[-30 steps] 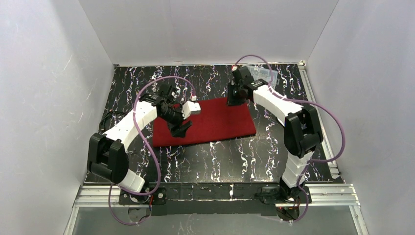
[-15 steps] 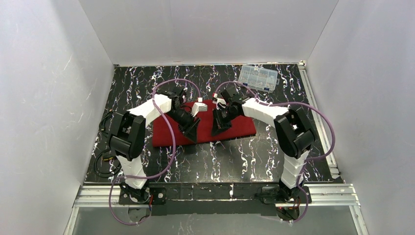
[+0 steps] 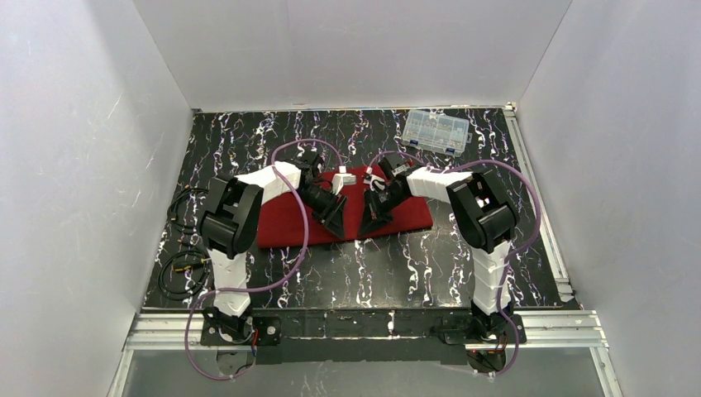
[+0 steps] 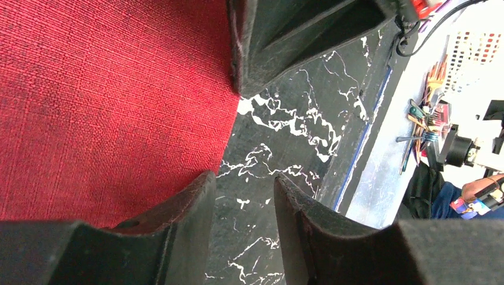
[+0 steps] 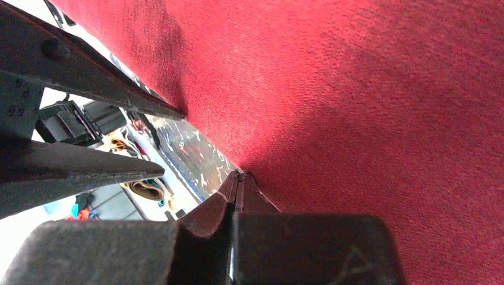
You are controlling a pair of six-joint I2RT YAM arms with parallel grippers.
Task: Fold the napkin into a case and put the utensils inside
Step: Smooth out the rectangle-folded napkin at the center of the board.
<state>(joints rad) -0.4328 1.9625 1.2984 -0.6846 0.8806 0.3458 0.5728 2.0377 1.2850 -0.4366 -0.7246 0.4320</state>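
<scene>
I see the red napkin (image 3: 281, 222) lying flat in the middle of the black marble table (image 3: 372, 269). Both arms bend in over it. The two claws sit at the napkin's lower edge, near the middle of the top picture. The left claw (image 3: 336, 222) is just left of the right claw (image 3: 369, 220). They are close but not touching.

In the left wrist picture, the left claw's fingers (image 4: 178, 234) come up from the bottom. They are open just a little, with a thin gap and nothing in it. One finger is at the red cloth's edge, and the other is over the black table. The right claw fills the top middle there, with its tip down on the napkin's edge.

In the right wrist picture, the right claw's fingers are squeezed tight together at the bottom middle, pinching the napkin's edge. Red cloth fills the right side.

A clear plastic box (image 3: 436, 131) sits at the upper right of the table, well away from the napkin. Black cables (image 3: 180, 269) lie at the lower left.
</scene>
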